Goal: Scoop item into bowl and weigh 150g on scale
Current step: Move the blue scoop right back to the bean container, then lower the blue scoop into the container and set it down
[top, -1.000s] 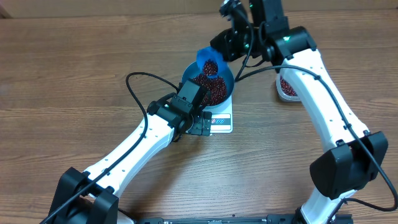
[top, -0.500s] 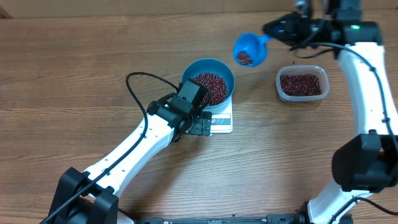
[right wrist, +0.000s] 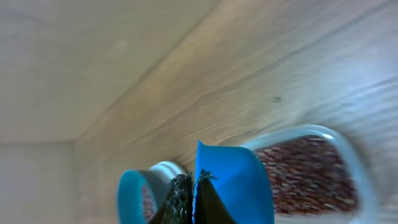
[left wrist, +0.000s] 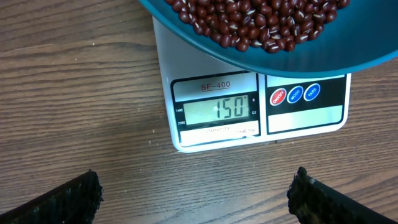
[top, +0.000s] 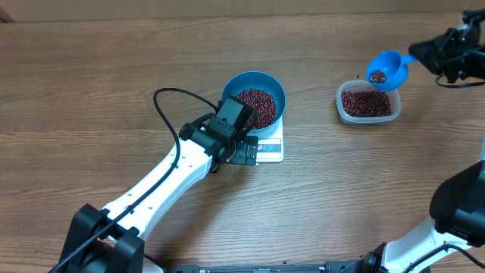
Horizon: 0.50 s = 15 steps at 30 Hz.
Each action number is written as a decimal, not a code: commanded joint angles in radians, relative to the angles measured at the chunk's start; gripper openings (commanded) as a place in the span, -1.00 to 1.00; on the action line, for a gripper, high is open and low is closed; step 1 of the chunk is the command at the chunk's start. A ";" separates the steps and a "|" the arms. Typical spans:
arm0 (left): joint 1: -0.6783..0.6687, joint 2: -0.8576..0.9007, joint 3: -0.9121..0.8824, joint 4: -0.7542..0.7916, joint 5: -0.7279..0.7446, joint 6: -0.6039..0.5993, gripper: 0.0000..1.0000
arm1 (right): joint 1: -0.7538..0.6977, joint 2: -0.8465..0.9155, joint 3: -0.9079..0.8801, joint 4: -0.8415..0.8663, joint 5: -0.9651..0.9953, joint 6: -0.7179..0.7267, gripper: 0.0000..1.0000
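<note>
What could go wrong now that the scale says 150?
1. The scoop hangs tilted near the tub's rim with a few beans inside. They might spill onto the table.
2. The open left gripper sits right in front of the scale. A bump could nudge the bowl and spoil the 150 reading.
</note>
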<state>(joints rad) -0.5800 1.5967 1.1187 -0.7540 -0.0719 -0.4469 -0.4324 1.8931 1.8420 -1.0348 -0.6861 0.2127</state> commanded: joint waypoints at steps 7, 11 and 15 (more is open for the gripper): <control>0.004 -0.008 -0.005 0.002 0.005 -0.014 0.99 | 0.010 -0.034 -0.126 0.038 0.141 0.000 -0.93; 0.004 -0.008 -0.005 0.002 0.005 -0.013 0.99 | 0.019 -0.034 -0.198 0.088 0.150 0.000 -0.93; 0.004 -0.008 -0.005 0.003 0.005 -0.014 0.99 | 0.037 -0.034 -0.249 0.135 0.148 0.000 -0.93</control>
<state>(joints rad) -0.5800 1.5967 1.1187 -0.7540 -0.0719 -0.4465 -0.4168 1.8931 1.6279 -0.9272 -0.5419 0.2123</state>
